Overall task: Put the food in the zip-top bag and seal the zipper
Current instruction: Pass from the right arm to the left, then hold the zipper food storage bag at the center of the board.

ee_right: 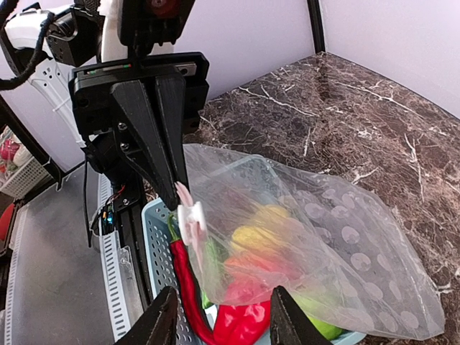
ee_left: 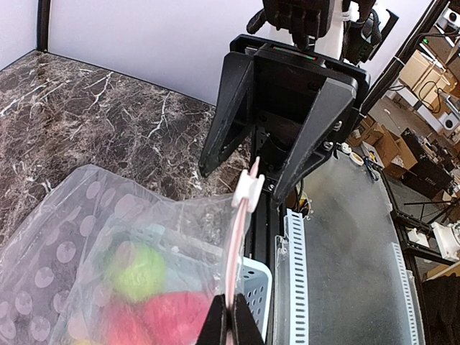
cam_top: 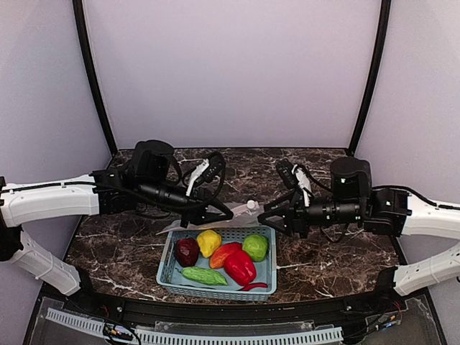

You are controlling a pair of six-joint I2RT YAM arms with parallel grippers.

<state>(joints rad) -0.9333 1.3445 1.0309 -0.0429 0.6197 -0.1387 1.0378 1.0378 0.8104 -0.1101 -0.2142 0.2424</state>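
Observation:
The food lies in a light blue basket (cam_top: 167,269): dark red (cam_top: 187,251), yellow (cam_top: 208,242), orange (cam_top: 224,254), lime-green (cam_top: 255,247) and red (cam_top: 240,267) peppers, a cucumber (cam_top: 204,275) and a chilli (cam_top: 253,286). The dotted zip-top bag (ee_right: 323,237) hangs over the basket's far side with nothing inside it; the food shows through it from below. My left gripper (ee_left: 231,325) is shut on the pinkish zipper (ee_left: 236,251), just below the white slider (ee_left: 248,188). My right gripper (ee_right: 223,320) is open, facing the slider (ee_right: 190,215) from close by and touching nothing.
The two grippers (cam_top: 228,214) (cam_top: 269,218) face each other just behind the basket, a short gap apart. A slotted white cable duct (cam_top: 215,334) runs along the table's near edge. Dark marble table (cam_top: 338,251) lies bare to the basket's right.

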